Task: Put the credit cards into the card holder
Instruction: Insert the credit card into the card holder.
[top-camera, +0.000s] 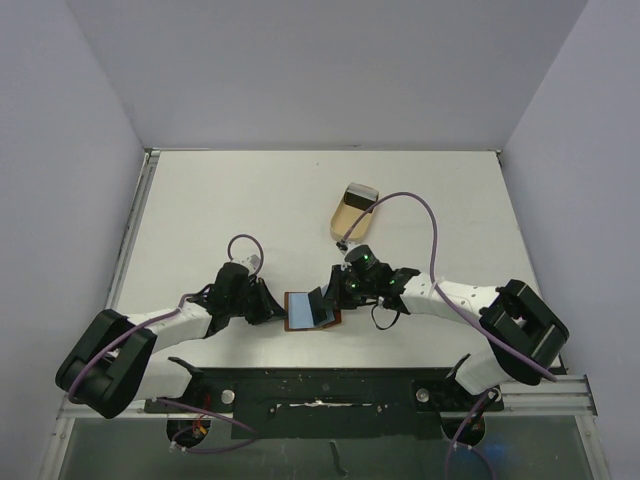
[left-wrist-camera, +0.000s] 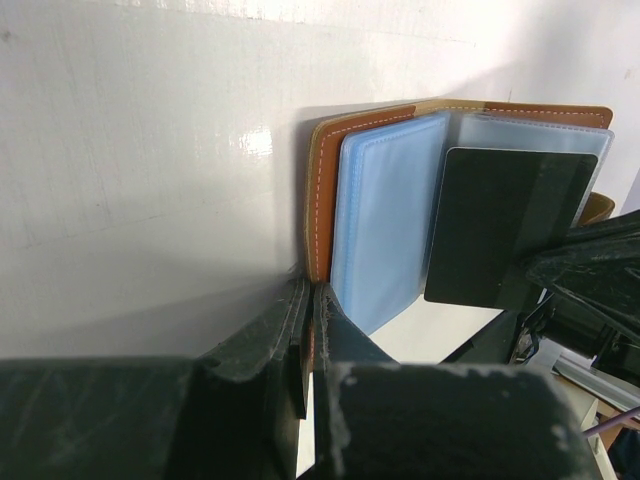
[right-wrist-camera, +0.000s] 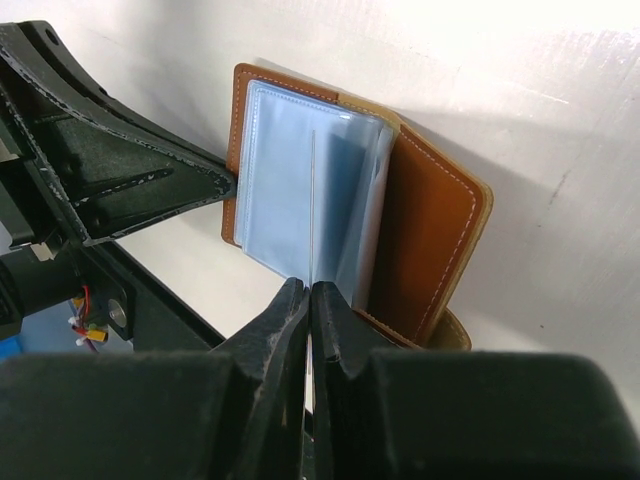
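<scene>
The card holder (top-camera: 298, 311) lies open on the white table between the two arms, its brown cover (left-wrist-camera: 322, 180) folded out and pale blue sleeves (left-wrist-camera: 385, 220) fanned up. My left gripper (left-wrist-camera: 312, 300) is shut on the cover's left edge. A credit card (left-wrist-camera: 500, 225) with a dark face stands upright among the sleeves. In the right wrist view it appears edge-on as a thin line (right-wrist-camera: 312, 200). My right gripper (right-wrist-camera: 309, 292) is shut on its upper edge, beside the brown cover (right-wrist-camera: 430, 230). From above, the left gripper (top-camera: 278, 310) and right gripper (top-camera: 335, 298) face each other across the holder.
A tan oval tray (top-camera: 352, 212) lies on the table beyond the right gripper. The right arm's purple cable (top-camera: 432, 235) loops over the table. Grey walls close in the sides and back, and a black rail (top-camera: 320, 385) runs along the near edge.
</scene>
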